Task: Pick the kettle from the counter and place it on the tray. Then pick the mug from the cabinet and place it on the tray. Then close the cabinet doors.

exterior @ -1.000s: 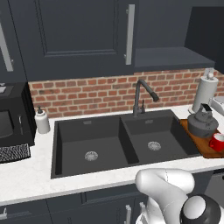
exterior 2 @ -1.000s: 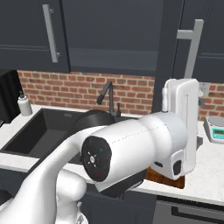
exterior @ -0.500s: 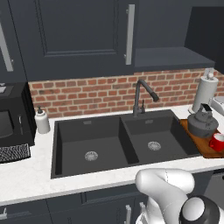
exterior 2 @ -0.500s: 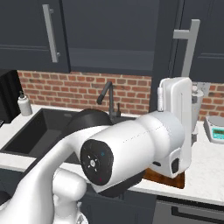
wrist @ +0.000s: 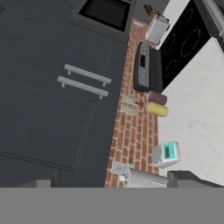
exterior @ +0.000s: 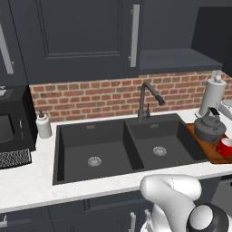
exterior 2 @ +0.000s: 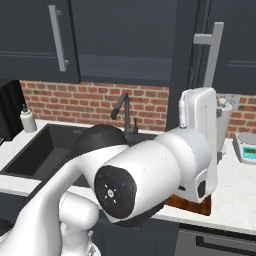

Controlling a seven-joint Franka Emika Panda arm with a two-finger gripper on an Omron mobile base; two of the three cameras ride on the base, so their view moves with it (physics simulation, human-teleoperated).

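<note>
The dark grey kettle (exterior: 210, 128) stands on the brown wooden tray (exterior: 216, 156) at the right end of the counter (exterior: 27, 183). The red mug (exterior: 224, 147) sits on the tray just in front of the kettle. Above them the cabinet (exterior: 172, 59) shows its bare dark shelf. Its right door (exterior 2: 210, 50) is swung out, while the door left of the opening (exterior: 81, 36) lies flat. My gripper's white hand (exterior 2: 198, 117) hovers above the tray (exterior 2: 187, 202), raised toward the cabinet and the open door, open and holding nothing; its fingers are hidden behind it.
A white paper-towel roll (exterior: 212, 93) stands behind the kettle, and a small scale (exterior 2: 246, 148) sits further right. The black double sink (exterior: 122, 147) and faucet (exterior: 147, 99) fill the middle. A soap bottle (exterior: 43, 125) and microwave (exterior: 11, 122) are at the left.
In the right base view the hand has drifted slightly left and upward. Kettle and mug have not moved, but the open door has shifted slightly.
</note>
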